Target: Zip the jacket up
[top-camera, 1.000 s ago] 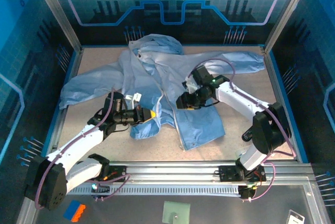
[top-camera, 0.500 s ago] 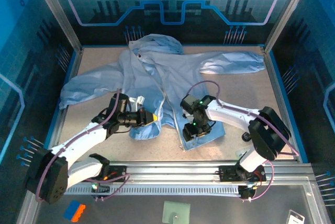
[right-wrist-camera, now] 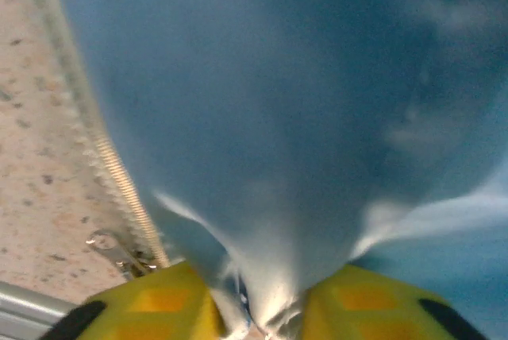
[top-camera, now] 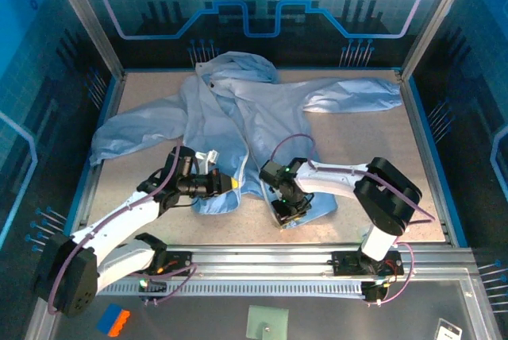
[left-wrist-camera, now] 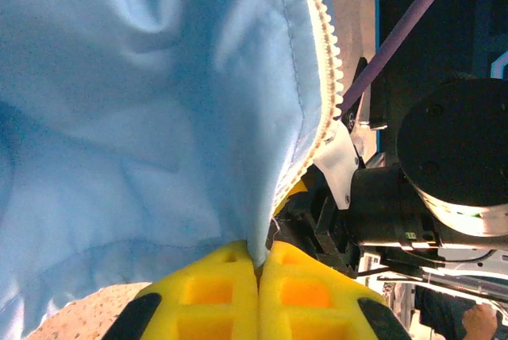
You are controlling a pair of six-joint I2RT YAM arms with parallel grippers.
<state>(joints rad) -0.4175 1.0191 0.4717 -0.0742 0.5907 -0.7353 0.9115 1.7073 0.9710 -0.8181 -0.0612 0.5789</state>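
Observation:
The pale blue jacket (top-camera: 254, 110) lies spread on the table, its front open. My left gripper (top-camera: 232, 184) is shut on the bottom of the left front panel. In the left wrist view its yellow fingers (left-wrist-camera: 214, 284) pinch the fabric (left-wrist-camera: 143, 102) just beside the white zipper teeth (left-wrist-camera: 327, 54). My right gripper (top-camera: 284, 211) sits at the near hem of the right panel. In the right wrist view, the right gripper (right-wrist-camera: 266, 320) is closing on a bunch of blue cloth (right-wrist-camera: 302, 102). The zipper teeth (right-wrist-camera: 107, 161) and a metal slider (right-wrist-camera: 115, 249) lie just to its left.
One sleeve (top-camera: 127, 137) trails to the left wall and the other (top-camera: 357, 94) reaches the back right corner. A metal rail (top-camera: 262, 256) runs along the near edge. Bare table (top-camera: 373, 149) lies right of the jacket. The right arm's wrist (left-wrist-camera: 444, 165) is close to my left gripper.
The right arm came down from the middle of the jacket to its near hem and its jaws are closing on the cloth. The left gripper shifted slightly toward the near edge with its fabric.

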